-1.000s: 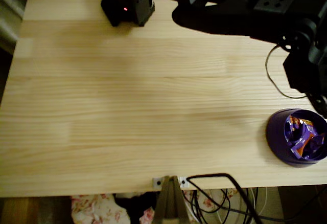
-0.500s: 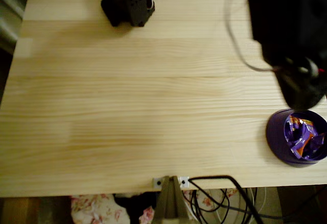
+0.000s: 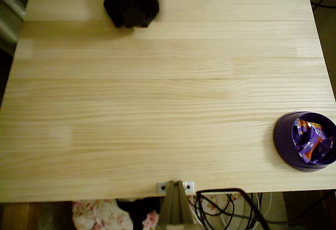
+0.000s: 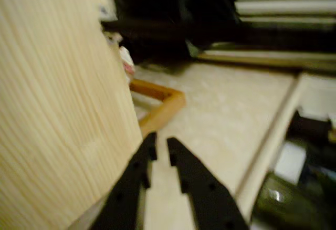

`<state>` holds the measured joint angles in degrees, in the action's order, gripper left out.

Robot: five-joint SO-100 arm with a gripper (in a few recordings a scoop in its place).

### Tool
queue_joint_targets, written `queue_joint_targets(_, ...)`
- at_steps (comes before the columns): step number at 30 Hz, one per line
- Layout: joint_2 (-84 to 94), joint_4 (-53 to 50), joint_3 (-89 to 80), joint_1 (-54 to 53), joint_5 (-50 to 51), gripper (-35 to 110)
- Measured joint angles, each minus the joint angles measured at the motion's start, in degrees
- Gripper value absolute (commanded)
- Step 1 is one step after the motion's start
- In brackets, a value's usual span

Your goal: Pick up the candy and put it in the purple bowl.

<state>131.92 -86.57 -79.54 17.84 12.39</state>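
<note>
Already the candy [image 3: 311,142] lies inside the purple bowl [image 3: 283,138], a heap of shiny purple and orange wrappers, and the bowl sits at the right edge of the tabletop [image 3: 157,98] on its near side in the overhead view, so the task looks finished. Meanwhile, in the wrist view the end effector [image 4: 159,152] points out past the tabletop's edge toward the floor [image 4: 220,119], its black fingers nearly closed with a thin gap and nothing held, which fits an arm drawn clear of the work.
</note>
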Motion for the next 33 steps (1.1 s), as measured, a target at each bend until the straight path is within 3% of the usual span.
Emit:
queue_joint_targets(9,29.53,17.84,-51.42,-10.46,-7.91,0)
queue_joint_targets(20,53.09,35.16,-89.65,-12.74,-14.59,0)
queue_joint_targets(33,58.89,37.35,-97.47,-13.18,-16.0,0)
